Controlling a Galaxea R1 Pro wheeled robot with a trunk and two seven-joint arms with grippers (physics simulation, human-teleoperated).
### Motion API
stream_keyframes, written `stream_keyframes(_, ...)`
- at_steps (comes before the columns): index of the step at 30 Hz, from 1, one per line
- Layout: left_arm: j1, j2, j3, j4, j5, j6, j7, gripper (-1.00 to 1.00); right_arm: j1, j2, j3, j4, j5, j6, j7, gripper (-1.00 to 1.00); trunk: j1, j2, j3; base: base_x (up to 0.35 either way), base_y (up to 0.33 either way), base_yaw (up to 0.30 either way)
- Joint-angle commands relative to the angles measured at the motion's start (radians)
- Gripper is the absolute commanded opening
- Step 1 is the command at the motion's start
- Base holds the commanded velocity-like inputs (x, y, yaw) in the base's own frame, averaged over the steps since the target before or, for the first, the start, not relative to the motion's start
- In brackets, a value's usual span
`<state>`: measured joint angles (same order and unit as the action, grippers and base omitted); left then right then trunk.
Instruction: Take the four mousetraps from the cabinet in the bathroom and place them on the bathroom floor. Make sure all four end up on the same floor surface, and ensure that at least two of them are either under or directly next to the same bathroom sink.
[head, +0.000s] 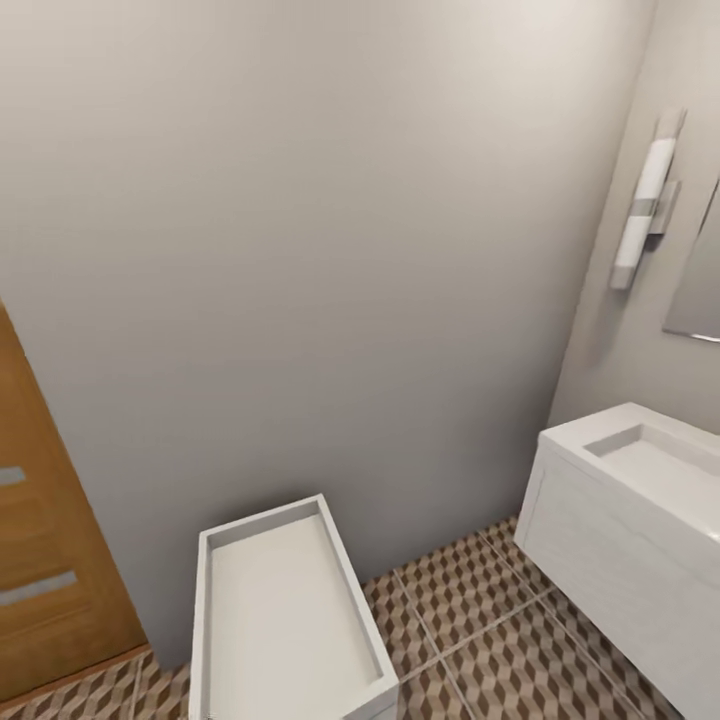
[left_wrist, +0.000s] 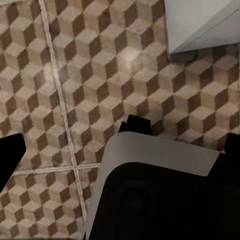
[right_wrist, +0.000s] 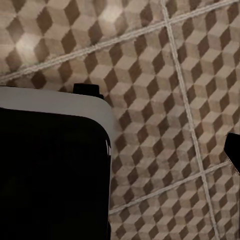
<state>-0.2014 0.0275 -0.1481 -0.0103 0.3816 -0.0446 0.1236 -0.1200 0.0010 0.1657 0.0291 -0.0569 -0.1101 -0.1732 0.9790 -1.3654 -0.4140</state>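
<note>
No mousetraps are in view. The bathroom floor of cube-patterned tiles shows at the bottom of the head view and under both wrist cameras. A white sink hangs on the right wall. My left gripper hangs above the floor, open, with dark fingertips at both edges of the picture and nothing held. Of my right gripper, one dark fingertip shows at the picture's edge over the tiles, set wide and holding nothing.
A second white rectangular basin stands low against the grey wall in front of me; its corner shows in the left wrist view. An orange-brown wooden door is at the left. My own grey-and-black base shows below both wrists.
</note>
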Motion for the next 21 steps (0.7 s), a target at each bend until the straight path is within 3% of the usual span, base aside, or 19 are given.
stream_keyframes(1, -0.001, 0.001, -0.009, 0.000, 0.008, -0.002, 0.002, 1.00, -0.001, 0.001, 0.008, 0.003, -0.006, -0.006, -0.001, 1.00, 0.000, -0.001, -0.001, 0.000, 0.000, 0.292)
stream_keyframes(21, -0.001, 0.003, -0.007, 0.001, 0.007, -0.002, 0.002, 1.00, -0.001, 0.000, 0.008, 0.004, -0.006, 0.004, 0.000, 1.00, 0.000, -0.001, -0.001, 0.000, 0.000, 0.293)
